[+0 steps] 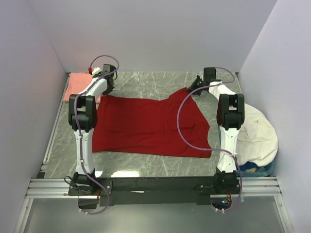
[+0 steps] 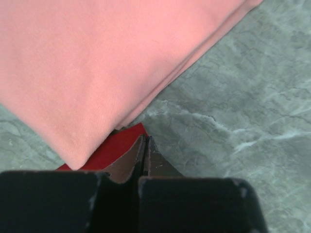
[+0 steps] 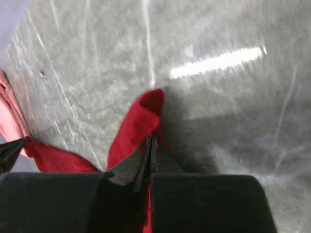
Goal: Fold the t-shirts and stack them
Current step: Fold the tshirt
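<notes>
The deep red t-shirt (image 1: 146,126) lies spread flat across the middle of the marble table. My left gripper (image 1: 108,90) is at its far left corner, jaws shut, with the red corner (image 2: 116,145) poking out beside the fingertips (image 2: 146,141). The salmon-pink t-shirt (image 1: 80,83) lies folded at the far left, right beside that gripper, and fills the upper left of the left wrist view (image 2: 97,63). My right gripper (image 1: 191,90) is at the red shirt's far right corner. It is shut (image 3: 151,141) on a small raised fold of red cloth (image 3: 143,116).
A heap of white cloth (image 1: 257,131) spills over a blue basket (image 1: 262,169) at the right edge, beside the right arm. White walls close in the left, back and right. A metal rail (image 1: 155,187) runs along the near edge.
</notes>
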Motion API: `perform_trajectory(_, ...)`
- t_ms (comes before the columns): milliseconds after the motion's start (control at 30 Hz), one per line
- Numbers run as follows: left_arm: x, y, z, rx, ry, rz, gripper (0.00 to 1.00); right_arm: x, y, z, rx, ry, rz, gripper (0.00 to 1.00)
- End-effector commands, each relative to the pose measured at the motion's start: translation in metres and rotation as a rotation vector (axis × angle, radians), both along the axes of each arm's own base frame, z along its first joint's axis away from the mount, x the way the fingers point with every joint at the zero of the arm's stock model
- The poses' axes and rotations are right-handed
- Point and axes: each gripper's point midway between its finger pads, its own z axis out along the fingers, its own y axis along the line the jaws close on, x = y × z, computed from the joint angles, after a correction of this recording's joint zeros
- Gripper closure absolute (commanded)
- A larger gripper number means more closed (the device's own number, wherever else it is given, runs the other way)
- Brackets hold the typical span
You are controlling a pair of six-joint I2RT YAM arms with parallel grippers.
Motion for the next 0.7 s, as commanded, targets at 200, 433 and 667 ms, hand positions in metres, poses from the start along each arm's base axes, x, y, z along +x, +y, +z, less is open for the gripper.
perform_trajectory(200, 0.003, 0.001, 0.062, 0.014, -0.103, -0.015, 1.0, -0.004, -0.027, 0.075, 0.028, -0.171, -0.061, 1.0)
perform_trajectory(433, 0.001, 0.002, 0.071, 0.015, -0.112, -0.013, 1.0, -0.018, -0.048, 0.103, 0.03, -0.221, -0.095, 1.0)
perform_trajectory(667, 0.001, 0.004, 0.085, 0.026, -0.13, -0.012, 1.0, -0.036, -0.059, 0.116, 0.02, -0.238, -0.115, 1.0)
